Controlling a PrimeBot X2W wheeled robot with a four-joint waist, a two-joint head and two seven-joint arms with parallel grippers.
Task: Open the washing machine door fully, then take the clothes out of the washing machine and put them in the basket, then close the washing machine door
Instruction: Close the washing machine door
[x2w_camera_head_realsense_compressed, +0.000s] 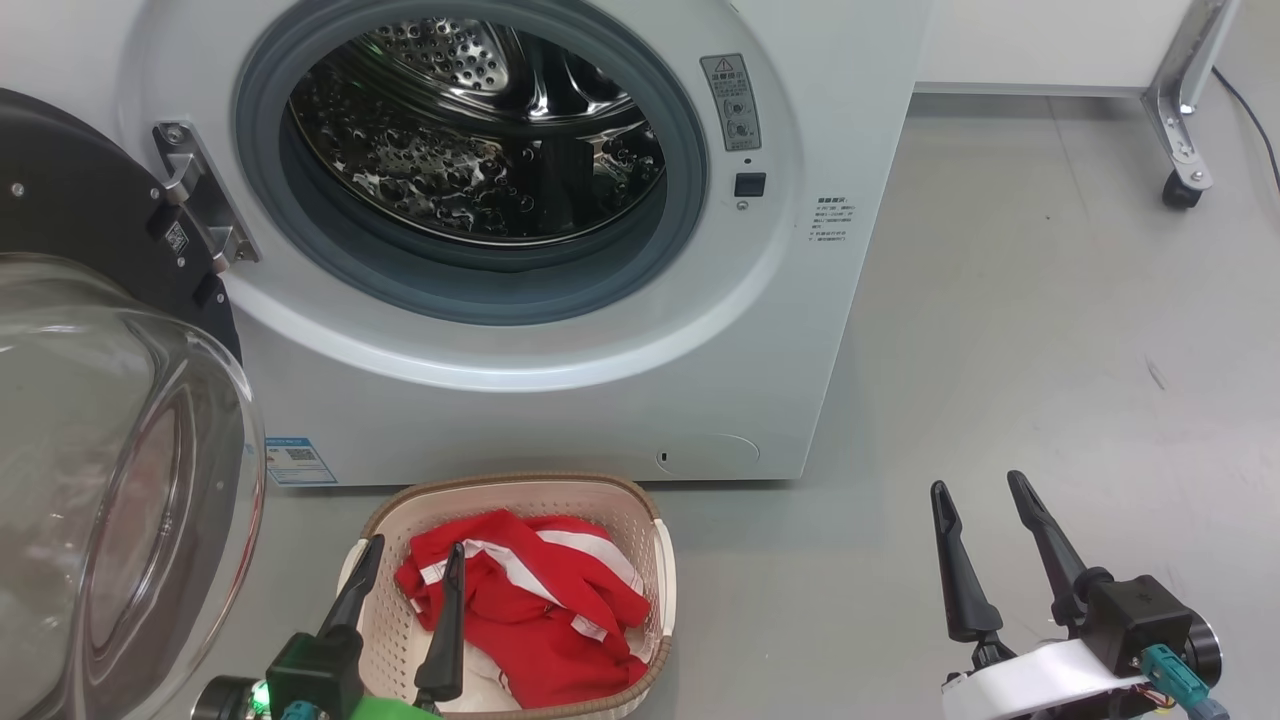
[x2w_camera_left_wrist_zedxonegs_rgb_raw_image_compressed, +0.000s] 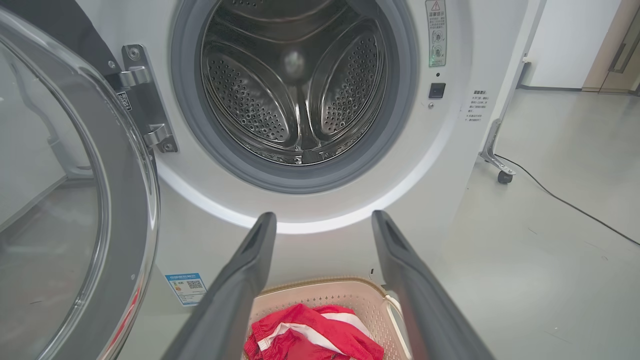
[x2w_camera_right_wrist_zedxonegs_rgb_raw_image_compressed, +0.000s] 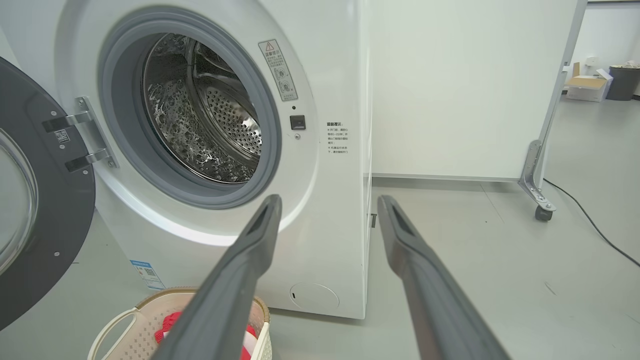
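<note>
As the door (x2w_camera_head_realsense_compressed: 80, 190) gapes, the basket (x2w_camera_head_realsense_compressed: 500, 482) holds clothes (x2w_camera_head_realsense_compressed: 550, 610).

Long, dark, tapering fingers (x2w_camera_head_realsense_compressed: 960, 570) on each. The left tool (x2w_camera_head_realsense_compressed: 416, 545) has a green base (x2w_camera_head_realsense_compressed: 310, 670) and lit green lamp (x2w_camera_head_realsense_compressed: 262, 692); the right tool (x2w_camera_head_realsense_compressed: 977, 483) a black block (x2w_camera_head_realsense_compressed: 1135, 615), white cuff (x2w_camera_head_realsense_compressed: 1040, 675), teal plugs (x2w_camera_head_realsense_compressed: 1170, 665).

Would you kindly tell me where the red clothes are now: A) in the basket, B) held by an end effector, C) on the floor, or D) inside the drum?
A: the clothes lie heaped inside the basket in front of the washing machine.
</note>
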